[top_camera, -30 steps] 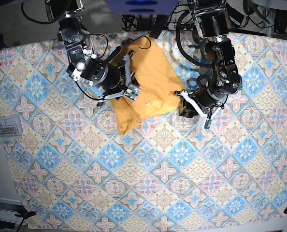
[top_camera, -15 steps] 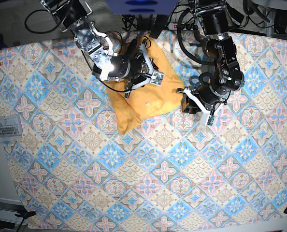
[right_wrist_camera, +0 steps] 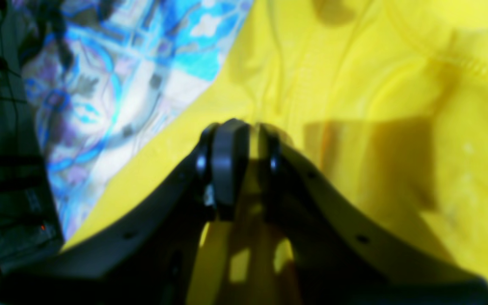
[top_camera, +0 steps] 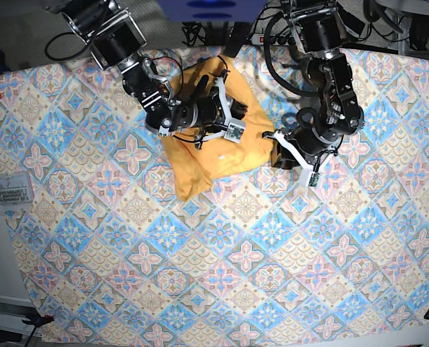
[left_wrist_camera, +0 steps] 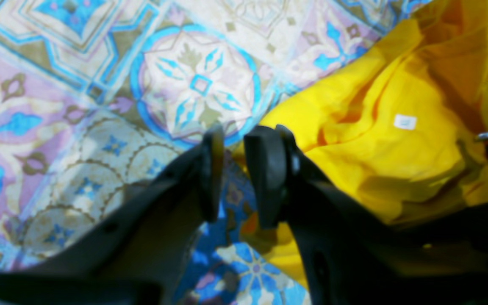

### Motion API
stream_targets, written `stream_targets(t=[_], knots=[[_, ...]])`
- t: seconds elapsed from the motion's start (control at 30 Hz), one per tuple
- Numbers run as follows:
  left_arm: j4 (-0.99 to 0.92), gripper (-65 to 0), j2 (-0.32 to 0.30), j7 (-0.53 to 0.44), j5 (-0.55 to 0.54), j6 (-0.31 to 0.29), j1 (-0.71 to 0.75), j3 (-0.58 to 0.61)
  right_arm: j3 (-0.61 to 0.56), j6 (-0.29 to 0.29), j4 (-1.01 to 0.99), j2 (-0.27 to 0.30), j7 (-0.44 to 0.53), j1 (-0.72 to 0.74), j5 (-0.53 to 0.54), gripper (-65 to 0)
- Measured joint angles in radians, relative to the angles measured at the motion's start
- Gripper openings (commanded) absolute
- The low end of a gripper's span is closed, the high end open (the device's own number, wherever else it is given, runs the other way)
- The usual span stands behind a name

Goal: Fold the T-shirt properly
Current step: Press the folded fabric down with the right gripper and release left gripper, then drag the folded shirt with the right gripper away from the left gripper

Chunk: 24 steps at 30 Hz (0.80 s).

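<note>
The folded T-shirt [top_camera: 216, 142] lies diagonally, its long axis from upper right to lower left; right gripper [right_wrist_camera: 244, 140] hovers over its cloth, left gripper [left_wrist_camera: 237, 169] stands slightly open beside it.

The base view looks straight down from high above on the whole blue-pink patterned tablecloth [top_camera: 222, 246], while both wrist views peer closely past their own black fingers [left_wrist_camera: 210, 169] at the crumpled yellow-orange cloth T-shirt [top_camera: 207, 144], which all three share.
</note>
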Motion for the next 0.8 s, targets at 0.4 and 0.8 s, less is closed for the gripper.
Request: stream_targets(t=[0.4, 0.8], knots=[[0.08, -51.4, -0.002, 0.003, -0.004, -0.002, 0.048, 0.0, 0.143, -0.017, -0.083, -0.002, 0.013, 0.091, -0.019, -55.3], [0.14, -51.4, -0.002, 0.0, -0.001, 0.0, 0.084, -0.002, 0.141, 0.022, -0.296, 0.001, 0.129, 0.22, 0.013, -55.3]])
